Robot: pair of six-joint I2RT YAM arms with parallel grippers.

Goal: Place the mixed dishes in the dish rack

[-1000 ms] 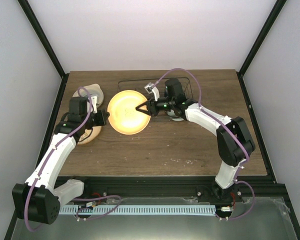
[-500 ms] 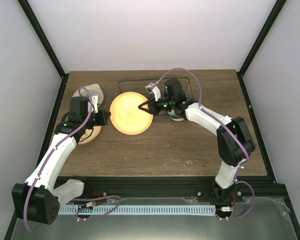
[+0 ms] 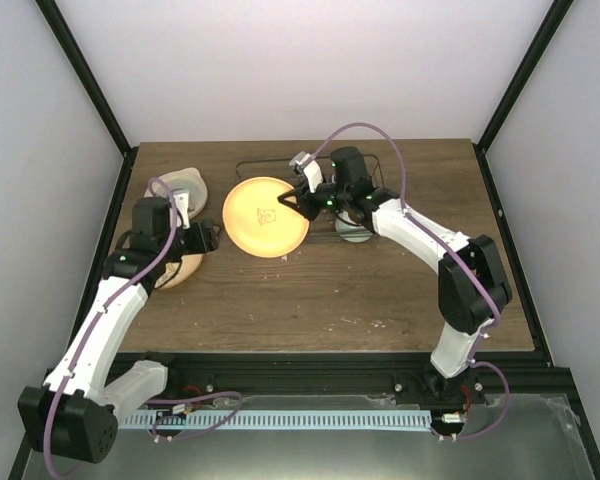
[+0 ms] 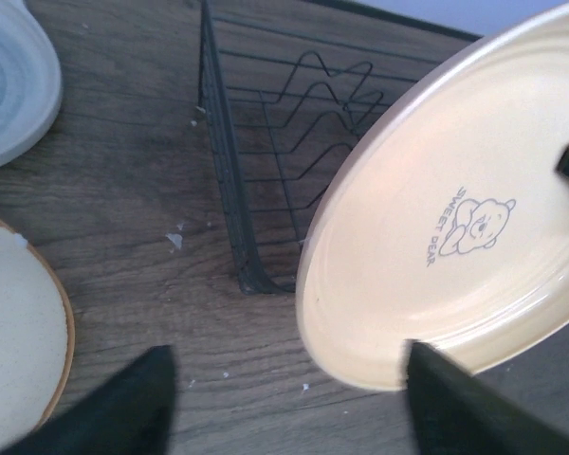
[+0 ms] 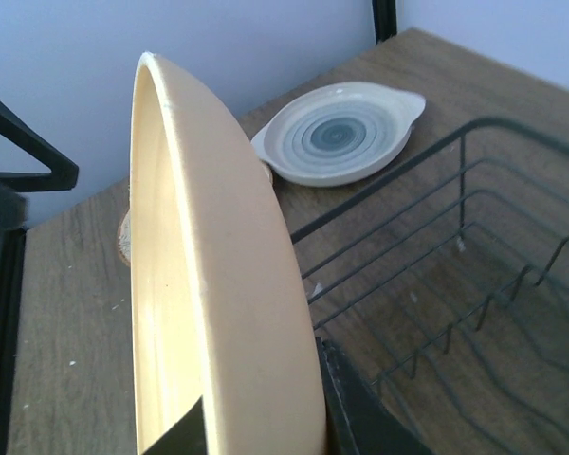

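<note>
My right gripper (image 3: pixel 292 205) is shut on the rim of a pale yellow plate with a bear drawing (image 3: pixel 265 217), one finger on each face. The plate (image 5: pixel 218 284) hangs tilted on edge over the left front part of the dark wire dish rack (image 3: pixel 375 172). My left gripper (image 3: pixel 212 240) stands open a little to the left of the plate (image 4: pixel 455 218), its fingers (image 4: pixel 152 389) apart from it. The rack's zigzag dividers (image 4: pixel 313 104) show behind the plate. A cream plate with blue-grey rings (image 3: pixel 180 185) lies flat at the back left.
A cream plate with an orange rim (image 3: pixel 175 270) lies under my left arm, also seen low left (image 4: pixel 19 332). The ringed plate (image 5: pixel 337 133) lies beyond the rack's corner (image 5: pixel 455 237). A pale round thing (image 3: pixel 355 232) peeks out under my right arm.
My left gripper has opened and let go of the yellow plate. My right gripper has closed on the plate.
</note>
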